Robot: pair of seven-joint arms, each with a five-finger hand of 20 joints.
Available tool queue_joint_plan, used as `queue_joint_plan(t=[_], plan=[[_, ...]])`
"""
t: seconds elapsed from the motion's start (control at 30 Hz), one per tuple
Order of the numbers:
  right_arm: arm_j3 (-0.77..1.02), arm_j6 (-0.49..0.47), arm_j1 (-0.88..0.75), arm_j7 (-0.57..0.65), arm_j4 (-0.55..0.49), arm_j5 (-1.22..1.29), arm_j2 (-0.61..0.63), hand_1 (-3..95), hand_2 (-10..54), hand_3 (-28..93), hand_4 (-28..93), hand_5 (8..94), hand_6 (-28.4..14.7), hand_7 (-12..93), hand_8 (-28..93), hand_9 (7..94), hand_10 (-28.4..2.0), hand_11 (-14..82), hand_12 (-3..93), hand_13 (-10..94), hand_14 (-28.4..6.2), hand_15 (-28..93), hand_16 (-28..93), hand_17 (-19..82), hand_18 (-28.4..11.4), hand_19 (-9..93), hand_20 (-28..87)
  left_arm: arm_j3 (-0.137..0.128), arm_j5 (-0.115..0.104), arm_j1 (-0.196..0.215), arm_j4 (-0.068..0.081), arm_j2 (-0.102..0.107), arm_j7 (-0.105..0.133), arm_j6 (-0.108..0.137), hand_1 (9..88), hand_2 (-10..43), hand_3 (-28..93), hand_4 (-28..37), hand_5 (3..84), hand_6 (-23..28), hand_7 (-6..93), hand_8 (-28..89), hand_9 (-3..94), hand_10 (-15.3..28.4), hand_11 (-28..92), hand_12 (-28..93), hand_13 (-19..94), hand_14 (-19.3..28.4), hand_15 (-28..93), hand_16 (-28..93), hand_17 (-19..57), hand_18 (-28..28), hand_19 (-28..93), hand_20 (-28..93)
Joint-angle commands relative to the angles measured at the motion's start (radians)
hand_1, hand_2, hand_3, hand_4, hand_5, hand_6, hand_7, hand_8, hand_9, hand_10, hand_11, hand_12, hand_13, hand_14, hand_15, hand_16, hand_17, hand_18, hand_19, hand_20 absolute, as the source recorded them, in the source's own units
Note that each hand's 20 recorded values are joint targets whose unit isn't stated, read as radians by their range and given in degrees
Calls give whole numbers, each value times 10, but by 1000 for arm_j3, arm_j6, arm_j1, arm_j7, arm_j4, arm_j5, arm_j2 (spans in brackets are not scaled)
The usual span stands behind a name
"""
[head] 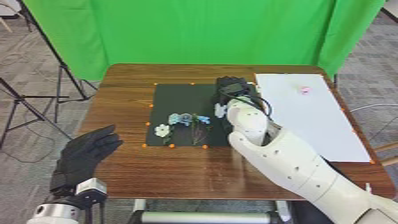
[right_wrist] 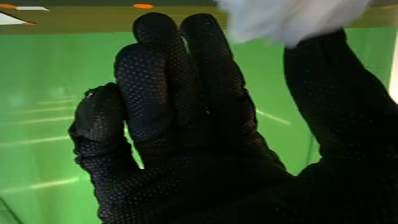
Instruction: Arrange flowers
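1. Found pale flower (head: 220, 110) over the right part of the black mat (head: 182, 95), still pinched at the right hand's fingertips.
2. Judged likely placing; called next for release and clean withdrawal without dragging.
3. Saw left hand (head: 86, 151) beyond the mat's near left corner, relaxed.
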Motion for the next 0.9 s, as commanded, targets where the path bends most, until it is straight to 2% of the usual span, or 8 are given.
queue_joint_plan(t=[0.03,0.23,0.33,0.4,0.57,0.7,0.73,0.9], plan=[[4,-14,20,9,-13,16,-17,289,-79,808,-282,634,-63,212,-130,597,-195,393,195,471,-190,797,213,245,-249,904,416,16,-39,16,3,40,41,22,284,81,797,-163,511,162,153,-93,433,238,413,85,321,284,651,-155,-98,218,607,116],[7,-26,26,10,-19,23,-20,276,-71,808,-279,625,-68,206,-127,588,-204,392,192,461,-198,803,205,238,-251,899,422,14,-40,24,1,41,45,24,284,81,796,-162,511,162,153,-93,433,238,414,84,321,284,651,-155,-98,218,607,116],[8,-28,31,12,-22,36,-18,275,-69,809,-277,624,-69,204,-126,587,-205,393,192,460,-199,804,201,236,-252,898,426,25,-70,32,0,71,79,41,284,81,797,-162,511,162,152,-93,433,238,414,85,322,284,651,-155,-98,218,608,116],[4,-29,40,16,-29,47,-10,275,-67,808,-277,623,-69,204,-125,586,-207,392,192,458,-201,805,200,236,-253,896,427,25,-65,35,0,66,77,40,284,81,797,-162,512,163,152,-93,433,238,413,85,321,284,651,-155,-99,218,608,116],[-9,-23,83,15,-57,75,31,273,-64,810,-274,620,-72,201,-124,584,-211,390,192,456,-204,806,196,234,-254,894,432,34,-87,53,-4,85,111,57,284,81,797,-163,511,162,152,-93,433,238,414,85,321,284,651,-155,-99,218,608,116],[-7,-41,116,1,-82,102,86,273,-56,819,-269,613,-75,196,-123,579,-216,386,192,452,-209,806,193,233,-255,892,434,28,-87,65,-7,85,119,61,284,82,796,-163,511,162,152,-94,433,238,413,85,321,284,651,-155,-99,218,608,116],[-5,-46,122,-5,-91,123,109,273,-51,825,-267,610,-76,194,-122,574,-218,384,192,447,-211,806,192,232,-255,893,435,25,-79,61,-8,77,104,55,284,82,796,-163,511,162,152,-94,433,238,413,84,321,284,651,-156,-99,218,607,116],[40,-93,128,-75,-106,179,232,254,5,865,-249,559,-81,174,-117,519,-228,348,189,407,-215,812,184,228,-235,894,441,45,-74,45,-6,79,110,53,284,82,796,-163,511,162,152,-93,432,238,414,85,320,284,651,-155,-99,218,608,115]])
